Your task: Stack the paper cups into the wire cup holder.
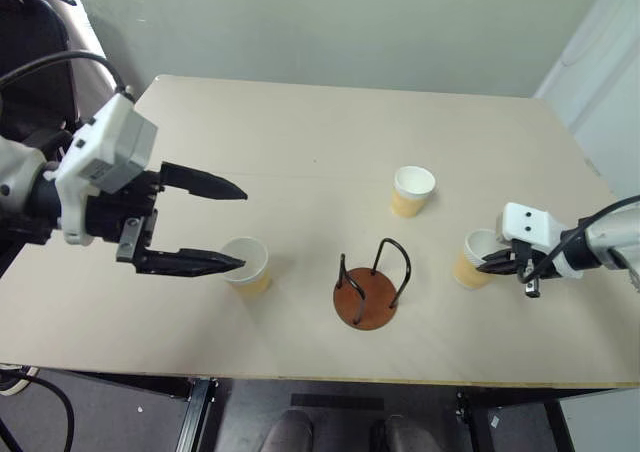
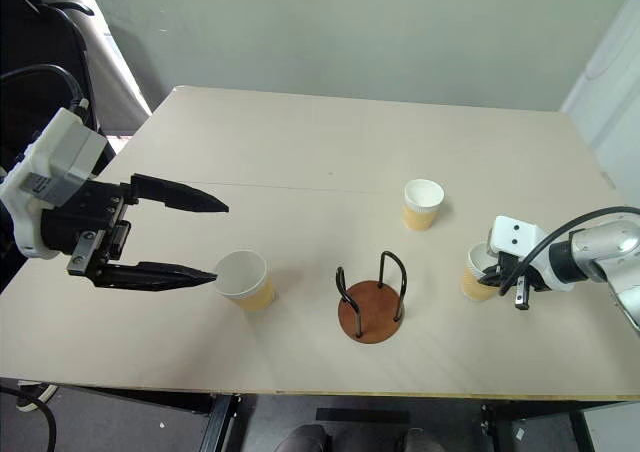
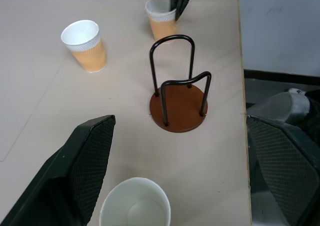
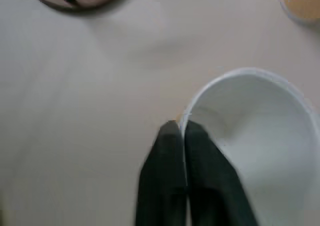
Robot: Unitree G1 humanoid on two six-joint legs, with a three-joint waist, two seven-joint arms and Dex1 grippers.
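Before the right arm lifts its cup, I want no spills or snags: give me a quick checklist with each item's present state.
1. Right claw pinched on the wall of the right-hand cup: ok.
2. Left claw open and holding nothing: ok.
3. Holder upright, nothing in it: ok.
4. Table between the held cup and the holder clear: ok.
5. Other two cups upright: ok.
6. Grip firm enough to lift: cannot tell.

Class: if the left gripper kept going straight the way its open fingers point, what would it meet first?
Probably the nearest paper cup, just off the left gripper; height is unclear, so it may pass above it towards the wire cup holder.
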